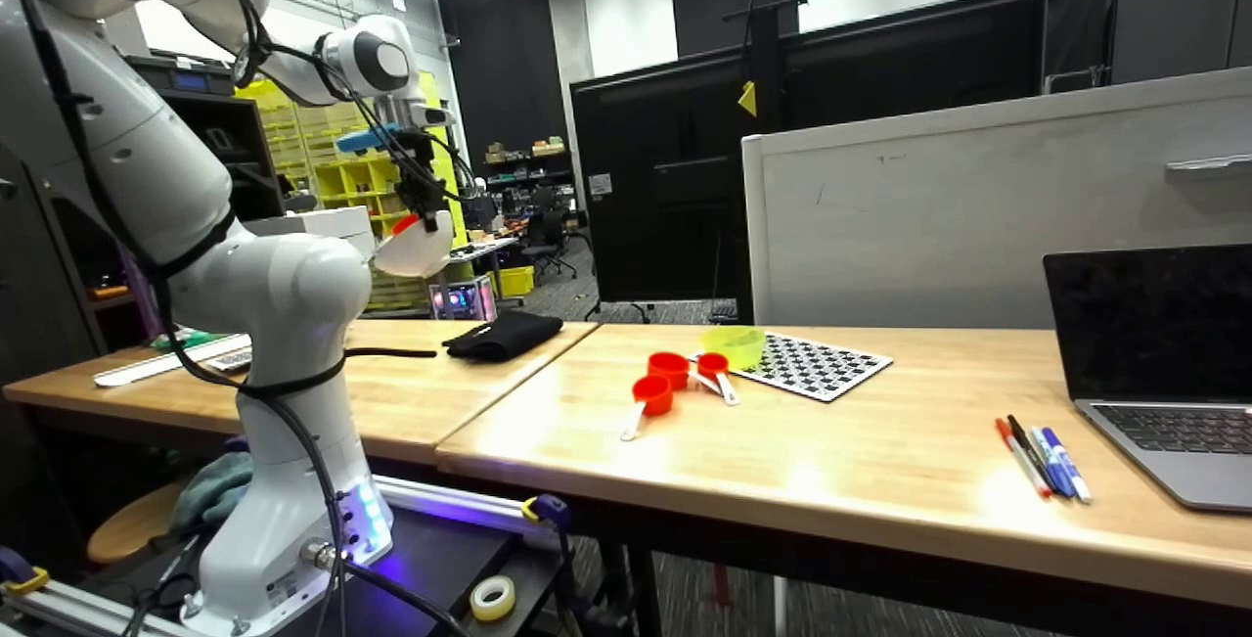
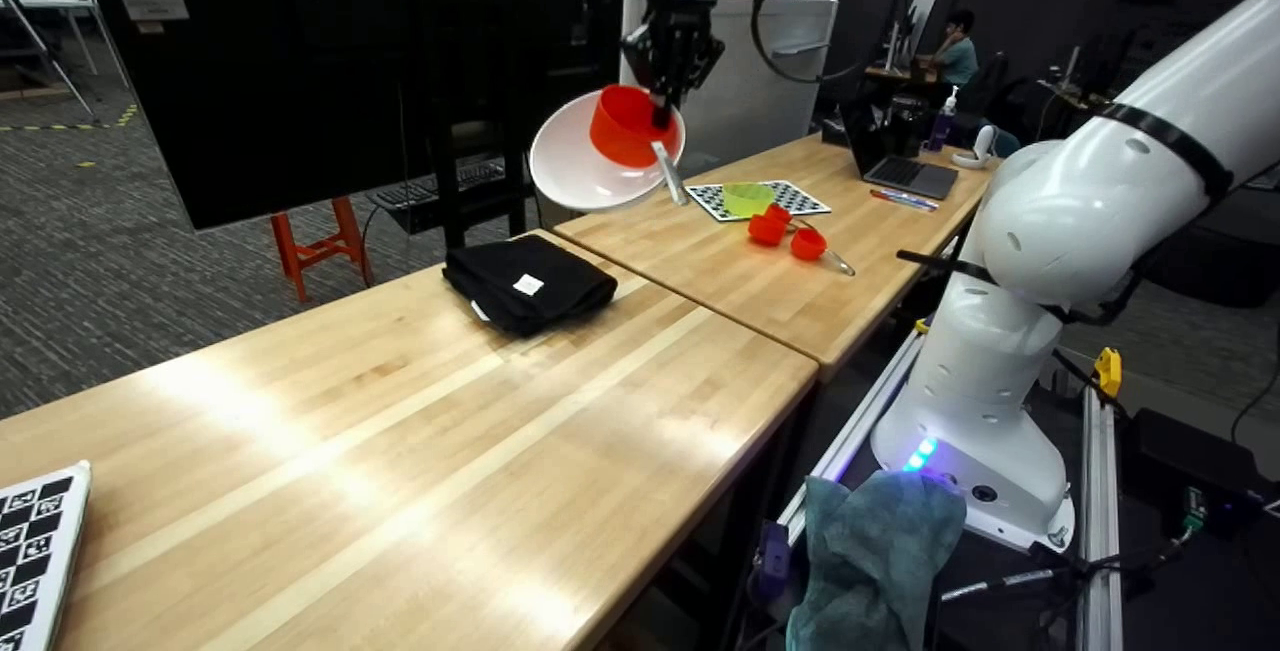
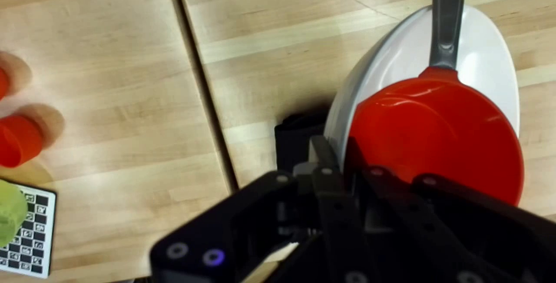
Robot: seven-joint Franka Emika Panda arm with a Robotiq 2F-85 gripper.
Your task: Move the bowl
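Shallow round white bowl (image 1: 416,257) hangs in the air, steeply tilted, above two light wooden tables (image 1: 861,451) and near the end of a white jointed robot arm (image 1: 303,275) at left. A black two-fingered gripper (image 3: 339,157) pinches it narrowly by the edge: in the wrist view one finger lies outside the bowl's wall, the other inside a round red measuring cup (image 3: 430,131) nested there, both walls between the fingertips. The bowl's body spreads to the right of the claw in that view, and below it in both exterior views; the cup's grey handle (image 3: 447,18) reaches past the rim. Farther right, in an exterior view, a folded black cloth (image 1: 504,336) lies on the left table, three round red measuring cups (image 1: 654,400) with pale handles cluster on the right table, and a translucent yellow-green bowl (image 1: 738,348) sits just beside them over the edge of a flat black-and-white checkered board (image 1: 822,368). At far right, slim red, black and blue pens (image 1: 1050,462) lie beside a thin grey laptop (image 1: 1164,334), dark screen raised.
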